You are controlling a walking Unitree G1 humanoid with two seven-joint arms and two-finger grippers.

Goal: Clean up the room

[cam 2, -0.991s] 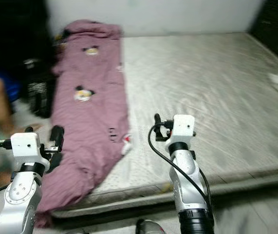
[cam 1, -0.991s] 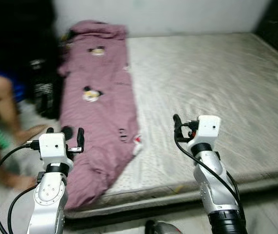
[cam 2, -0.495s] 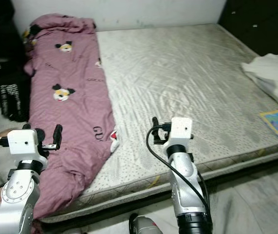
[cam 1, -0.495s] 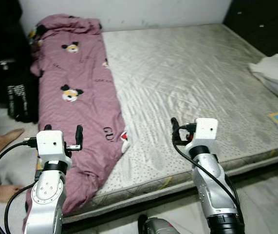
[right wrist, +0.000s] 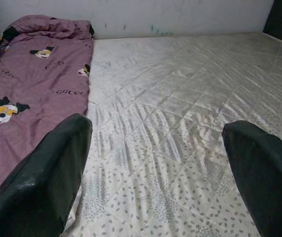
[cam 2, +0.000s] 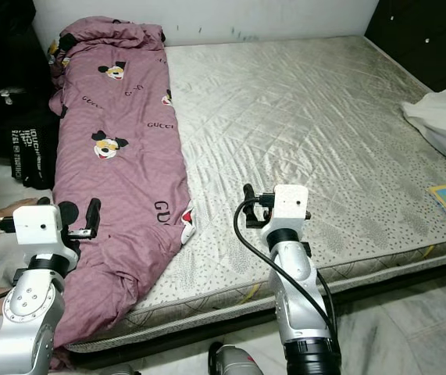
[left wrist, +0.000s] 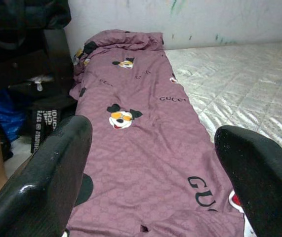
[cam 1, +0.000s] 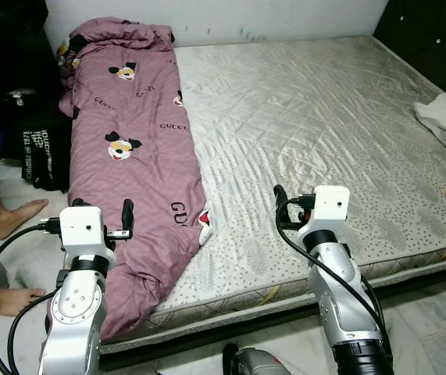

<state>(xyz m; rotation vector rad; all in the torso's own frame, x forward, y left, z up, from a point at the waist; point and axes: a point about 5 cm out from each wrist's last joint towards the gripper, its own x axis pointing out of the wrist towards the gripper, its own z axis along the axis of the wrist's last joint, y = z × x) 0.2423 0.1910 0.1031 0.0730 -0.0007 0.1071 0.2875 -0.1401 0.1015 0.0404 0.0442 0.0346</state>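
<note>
purple blanket (cam 1: pixel 140 148) on mattress (cam 1: pixel 324 117) | left gripper (left wrist: pixel 150 177) spread | right gripper (right wrist: pixel 155 173) spread, raised

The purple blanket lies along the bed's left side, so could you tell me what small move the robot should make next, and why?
Probably reach the left gripper forward and down to the blanket's near end. Its fingers are open and empty high above that crumpled end, which hangs over the mattress edge. The right gripper is open over bare mattress.

"GUCCI" is printed repeatedly on the purple blanket (cam 1: pixel 140 148)
</note>
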